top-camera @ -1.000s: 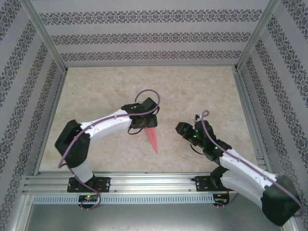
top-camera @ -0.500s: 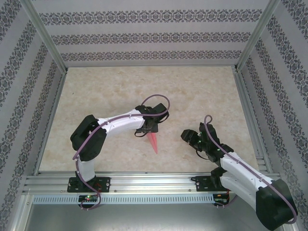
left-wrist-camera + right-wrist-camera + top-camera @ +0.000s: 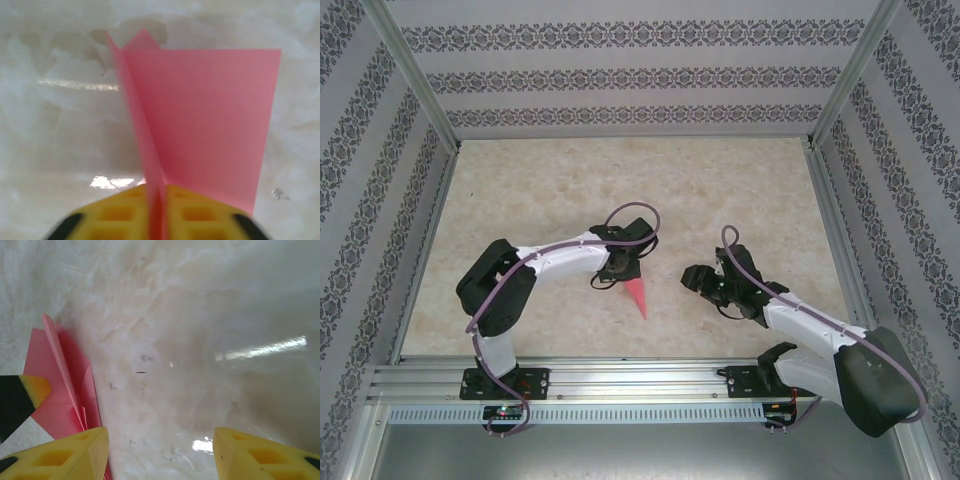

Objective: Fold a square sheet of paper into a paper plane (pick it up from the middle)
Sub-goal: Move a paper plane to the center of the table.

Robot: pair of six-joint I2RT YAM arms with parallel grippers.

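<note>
Two grippers at work, one sheet already folded to a dart.

- Left gripper: jaws clenched on the paper plane, biting the centre ridge from both sides. The paper stands upright between the jaws.
- Plane's place: it runs out from the left gripper along the table, with the nose pointing away from that gripper toward the arm bases. One flat wing spreads out beside the ridge. On the ridge's other side only a narrow strip of paper shows, so it cannot be told whether that wing lies flat or is tucked up.
- Right gripper: off to the right of the left gripper, near but apart from it. Its jaws are spread with nothing between them. Its wrist view has the pink paper at the left edge, so it faces the left gripper's catch.

Judgement on the step: the folds look done, and this pinch seems meant to sharpen the keel crease or take the plane up by its middle.

Doing it well:
- Hold the pinch square on the ridge. A skewed bite would twist the crease and splay the wings unevenly.
- Lift, if lifting, straight up from where the left gripper now sits. Thin paper dragged over the table will likely buckle at the nose.
- Bring the right gripper no closer to the left gripper than needed. If it helps, it should press on the flat wing, not the ridge.
- Risk: the paper is slick and thin, so it may slide out of the pinch if moved fast.
</note>
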